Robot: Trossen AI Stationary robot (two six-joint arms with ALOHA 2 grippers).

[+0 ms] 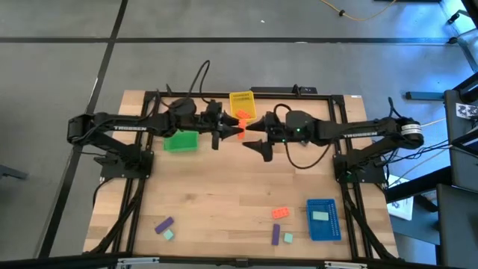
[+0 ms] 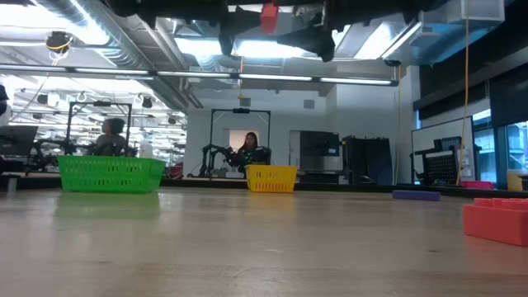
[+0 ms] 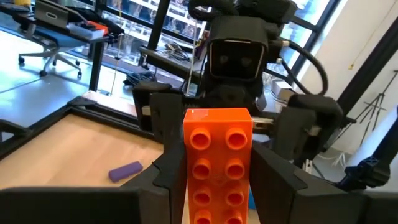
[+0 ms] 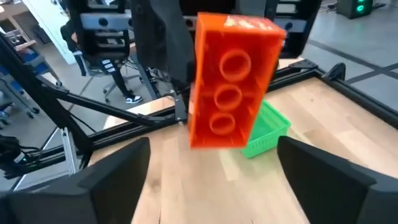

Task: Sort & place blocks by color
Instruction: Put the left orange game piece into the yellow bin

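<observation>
Above mid-table, left gripper [image 1: 233,133] grasps orange-red block [image 1: 240,134]; right gripper [image 1: 250,136] released; no legible writing.

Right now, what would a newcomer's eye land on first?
The orange brick held in mid-air over the table's far middle, clamped in the left gripper. The right gripper faces it with fingers spread wide, not touching. Behind sit the yellow tray and green tray.
</observation>
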